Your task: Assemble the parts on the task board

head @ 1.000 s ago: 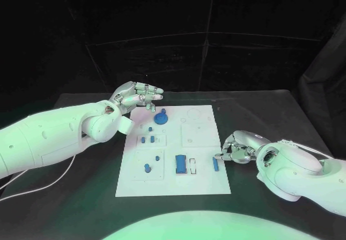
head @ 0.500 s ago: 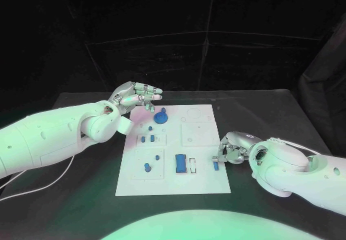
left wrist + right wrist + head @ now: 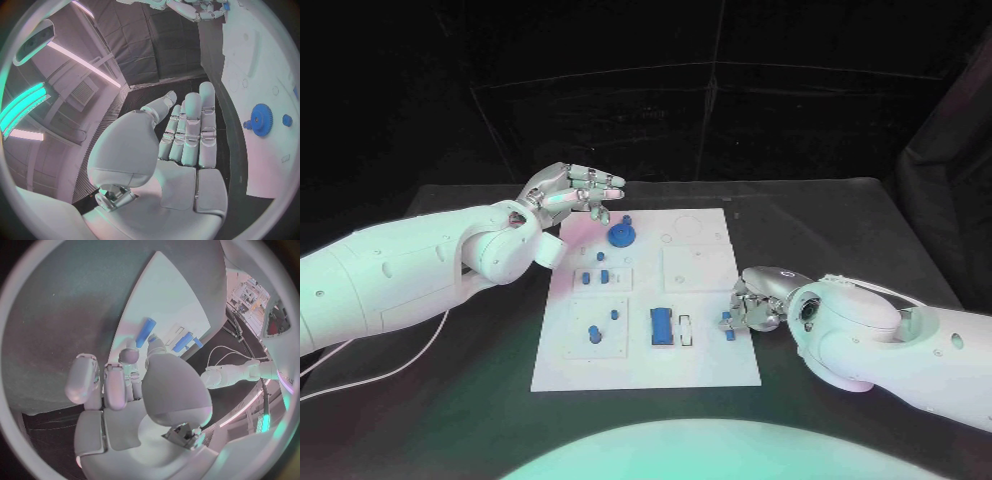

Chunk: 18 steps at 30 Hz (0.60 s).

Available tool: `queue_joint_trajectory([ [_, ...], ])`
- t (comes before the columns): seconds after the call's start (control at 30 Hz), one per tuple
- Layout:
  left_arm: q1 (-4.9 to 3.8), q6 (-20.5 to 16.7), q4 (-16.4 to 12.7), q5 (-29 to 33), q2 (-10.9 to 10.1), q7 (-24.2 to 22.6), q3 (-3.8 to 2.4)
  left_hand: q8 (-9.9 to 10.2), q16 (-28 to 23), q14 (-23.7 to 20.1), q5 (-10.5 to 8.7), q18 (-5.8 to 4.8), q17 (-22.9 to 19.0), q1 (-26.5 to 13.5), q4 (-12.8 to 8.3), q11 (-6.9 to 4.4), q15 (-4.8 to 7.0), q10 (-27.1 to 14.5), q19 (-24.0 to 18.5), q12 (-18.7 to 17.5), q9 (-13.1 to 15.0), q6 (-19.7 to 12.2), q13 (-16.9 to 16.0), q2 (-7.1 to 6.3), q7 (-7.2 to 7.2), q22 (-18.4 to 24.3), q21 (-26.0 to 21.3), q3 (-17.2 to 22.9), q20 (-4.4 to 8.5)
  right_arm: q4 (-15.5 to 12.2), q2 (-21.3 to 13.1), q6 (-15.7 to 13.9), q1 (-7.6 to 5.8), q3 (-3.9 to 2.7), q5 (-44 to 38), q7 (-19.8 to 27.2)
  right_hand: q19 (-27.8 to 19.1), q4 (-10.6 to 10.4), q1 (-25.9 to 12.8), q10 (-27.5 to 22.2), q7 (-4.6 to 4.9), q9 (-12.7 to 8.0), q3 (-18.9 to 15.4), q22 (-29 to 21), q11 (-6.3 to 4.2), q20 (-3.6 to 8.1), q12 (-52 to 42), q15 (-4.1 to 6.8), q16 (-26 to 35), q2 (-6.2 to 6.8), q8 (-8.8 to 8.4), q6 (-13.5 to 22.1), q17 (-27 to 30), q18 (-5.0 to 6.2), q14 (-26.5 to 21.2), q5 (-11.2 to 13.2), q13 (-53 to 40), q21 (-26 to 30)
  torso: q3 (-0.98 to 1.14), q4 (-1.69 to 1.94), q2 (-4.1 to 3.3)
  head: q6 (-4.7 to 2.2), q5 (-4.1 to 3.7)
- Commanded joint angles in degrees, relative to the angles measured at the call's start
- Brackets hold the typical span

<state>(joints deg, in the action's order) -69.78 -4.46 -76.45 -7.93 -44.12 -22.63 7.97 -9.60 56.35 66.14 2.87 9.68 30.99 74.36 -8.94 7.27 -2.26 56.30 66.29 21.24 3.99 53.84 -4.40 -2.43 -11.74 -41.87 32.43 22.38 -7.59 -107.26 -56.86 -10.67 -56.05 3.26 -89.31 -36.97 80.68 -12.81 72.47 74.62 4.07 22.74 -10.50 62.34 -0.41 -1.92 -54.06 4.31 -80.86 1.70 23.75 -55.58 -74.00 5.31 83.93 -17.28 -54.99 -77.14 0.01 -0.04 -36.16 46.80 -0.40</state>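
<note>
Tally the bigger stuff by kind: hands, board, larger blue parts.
silver hands: 2 (left hand, right hand)
white task board: 1
blue gear: 1
wide blue rectangular block: 1
slim blue bar by the right hand: 1
Total: 6
The small blue pieces are too small to count reliably.

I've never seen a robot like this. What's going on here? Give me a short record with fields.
Surface: black table
Board: white task board in the middle
Parts: small blue pieces on the board, including a blue gear at its far end
Left hand: raised beyond the board's far left corner, holding nothing
Right hand: at the board's right edge, fingertips at a slim blue bar; grip unclear
</note>
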Motion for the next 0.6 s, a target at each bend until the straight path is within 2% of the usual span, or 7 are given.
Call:
queue_joint_trajectory([
  [0.03, -0.09, 0.67, -0.02, 0.26, -0.04, -0.28, -0.04, -0.27, -0.26, -0.36, -0.09, 0.73, -0.05, 0.46, -0.14, 0.09, 0.12, -0.38, -0.49, 0.31, -0.03, -0.29, 0.06, 0.16, -0.02, 0.05, -0.05, -0.04, 0.02, 0.12, 0.25, 5.47, 0.00, 0.07, -1.17, -0.75, 0.26, 0.39, 0.63, -0.12, -0.03, -0.01, -0.33, 0.14, 0.00, 0.02, 0.45, 0.03, 0.17, -0.12, -0.36, -0.42, 0.07, -0.46, 3.11, 1.14, 0.10, -0.23, -0.08, 0.05, -0.02, 0.13, -0.02],
  [0.2, -0.09, 0.63, -0.02, 0.26, -0.08, -0.19, -0.04, -0.29, -0.27, -0.39, -0.10, 0.72, -0.08, 0.41, -0.11, 0.11, 0.10, -0.41, -0.51, 0.34, -0.03, -0.32, 0.06, 0.17, -0.04, 0.07, -0.08, -0.08, 0.01, 0.44, 0.71, 8.41, 0.01, 0.07, -3.94, -1.18, 0.13, 1.05, 1.30, -0.40, 0.03, 0.01, -0.65, 0.00, 0.05, -0.02, 0.89, -0.01, 0.38, -0.02, -0.58, -0.31, 0.34, -0.43, 3.03, 1.90, 0.38, -0.12, -0.03, 0.02, 0.04, 0.15, 0.13],
  [0.37, -0.09, 0.63, -0.06, 0.26, -0.16, -0.13, -0.04, -0.29, -0.27, -0.42, -0.10, 0.71, -0.11, 0.35, -0.08, 0.13, 0.09, -0.47, -0.53, 0.35, -0.03, -0.38, 0.07, 0.15, -0.06, 0.09, -0.10, -0.13, -0.01, 0.82, 1.52, 10.84, 0.04, 0.08, -7.27, -1.36, 0.00, 3.64, 4.83, -0.83, 0.16, 0.03, -0.04, 0.06, 0.09, -0.05, 1.47, -0.03, 0.60, -0.49, -0.99, -0.17, 0.51, -0.43, 2.96, 3.37, 0.60, -0.07, -0.07, 0.06, 0.03, 0.11, 0.03],
  [0.43, -0.09, 0.63, -0.08, 0.26, -0.20, -0.10, -0.04, -0.29, -0.27, -0.42, -0.10, 0.71, -0.11, 0.35, -0.08, 0.13, 0.09, -0.47, -0.53, 0.35, -0.03, -0.38, 0.07, 0.15, -0.06, 0.09, -0.10, -0.13, -0.01, 0.88, 1.77, 11.11, 0.08, 0.09, -8.12, -1.42, -0.02, 4.52, 6.19, -0.94, 0.12, 0.01, 0.64, 0.09, 0.04, -0.04, 1.67, 0.00, 0.67, -1.06, -1.13, -0.22, 0.56, -0.43, 2.95, 4.31, 0.69, -0.06, -0.05, 0.02, 0.02, 0.12, 0.12],
  [0.53, -0.09, 0.66, -0.14, 0.26, -0.27, -0.06, -0.04, -0.29, -0.27, -0.42, -0.10, 0.71, -0.11, 0.35, -0.08, 0.13, 0.09, -0.47, -0.53, 0.35, -0.03, -0.38, 0.07, 0.15, -0.06, 0.09, -0.10, -0.13, -0.01, 0.78, 1.98, 10.01, 0.13, 0.09, -8.67, -1.51, 0.04, 6.32, 9.84, -1.30, -0.12, -0.23, 3.60, 0.32, -0.30, 0.17, 2.13, 0.28, 0.65, -3.45, -1.61, -0.36, 0.43, -0.43, 2.97, 3.85, 0.79, -0.16, -0.03, 0.02, -0.01, 0.03, 0.04],
  [0.57, -0.09, 0.66, -0.14, 0.26, -0.28, -0.06, -0.04, -0.29, -0.27, -0.42, -0.10, 0.71, -0.11, 0.35, -0.08, 0.13, 0.09, -0.47, -0.53, 0.35, -0.03, -0.38, 0.07, 0.15, -0.06, 0.09, -0.10, -0.13, -0.01, 0.70, 1.99, 9.32, 0.14, 0.09, -8.56, -1.54, 0.06, 6.33, 10.06, -1.36, -0.15, -0.33, 4.22, 0.37, -0.34, 0.21, 2.23, 0.29, 0.62, -3.87, -1.79, -0.39, 0.37, -0.45, 2.99, 3.23, 0.80, -0.18, -0.03, 0.00, 0.01, 0.02, 0.03],
  [0.6, -0.09, 0.67, -0.14, 0.26, -0.29, -0.05, -0.04, -0.29, -0.27, -0.42, -0.10, 0.71, -0.11, 0.35, -0.08, 0.13, 0.09, -0.47, -0.53, 0.35, -0.03, -0.38, 0.07, 0.15, -0.06, 0.09, -0.10, -0.13, -0.01, 0.56, 1.98, 8.30, 0.16, 0.09, -8.19, -1.57, 0.14, 6.11, 10.07, -1.36, -0.08, -0.51, 5.21, 0.54, -0.53, 0.31, 2.29, 0.27, 0.55, -4.31, -2.10, -0.46, 0.22, -0.47, 3.03, 0.88, 0.76, -0.27, -0.01, -0.05, 0.03, 0.05, 0.07],
])
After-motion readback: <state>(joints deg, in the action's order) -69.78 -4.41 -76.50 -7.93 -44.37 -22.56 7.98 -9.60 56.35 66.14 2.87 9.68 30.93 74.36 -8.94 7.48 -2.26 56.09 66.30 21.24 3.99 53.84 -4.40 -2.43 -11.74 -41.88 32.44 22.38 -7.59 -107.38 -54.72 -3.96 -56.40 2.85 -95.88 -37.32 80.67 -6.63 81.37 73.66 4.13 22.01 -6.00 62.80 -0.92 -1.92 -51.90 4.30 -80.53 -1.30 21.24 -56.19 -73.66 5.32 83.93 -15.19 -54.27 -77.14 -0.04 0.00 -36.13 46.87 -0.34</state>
